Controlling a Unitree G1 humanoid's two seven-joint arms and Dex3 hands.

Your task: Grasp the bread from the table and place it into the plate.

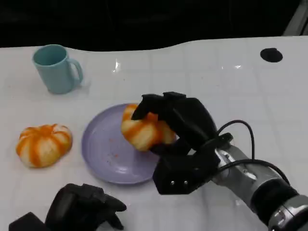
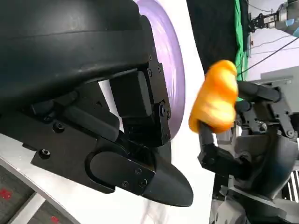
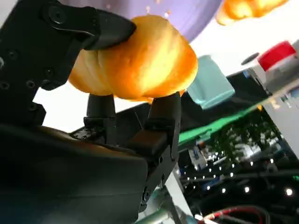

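Gripping the bread (image 1: pixel 144 131), the right hand (image 1: pixel 175 126) held the orange-striped loaf over the purple plate (image 1: pixel 103 149), above the plate's right half as the head view showed it. Black fingers (image 1: pixel 151 103) curled over the top of the bread while others pressed in from its right side. In the right wrist view the same bread (image 3: pixel 138 65) sat clamped between one finger (image 3: pixel 100 30) lying over it and others (image 3: pixel 163 112) propped against its opposite side, with the plate (image 3: pixel 187 14) just behind. Whether the bread touched the plate could not be told from the head view; the left wrist view showed the bread (image 2: pixel 216 98) standing off from the plate (image 2: pixel 173 70) with a strip of white worktop (image 2: pixel 191 140) between them, the right hand (image 2: pixel 252 130) holding it from the far side.

A second orange-striped bread (image 1: pixel 43 144) lay on the white worktop (image 1: pixel 231 86) to the left of the plate, apart from it. Farther back on the left stood a pale teal mug (image 1: pixel 55 68), upright, its handle toward the right. A small dark round spot (image 1: pixel 271 55) marked the worktop at the far right.

The left hand (image 1: pixel 86 207) rested low at the near edge of the worktop, in front of the plate, its fingers curled in and holding nothing.
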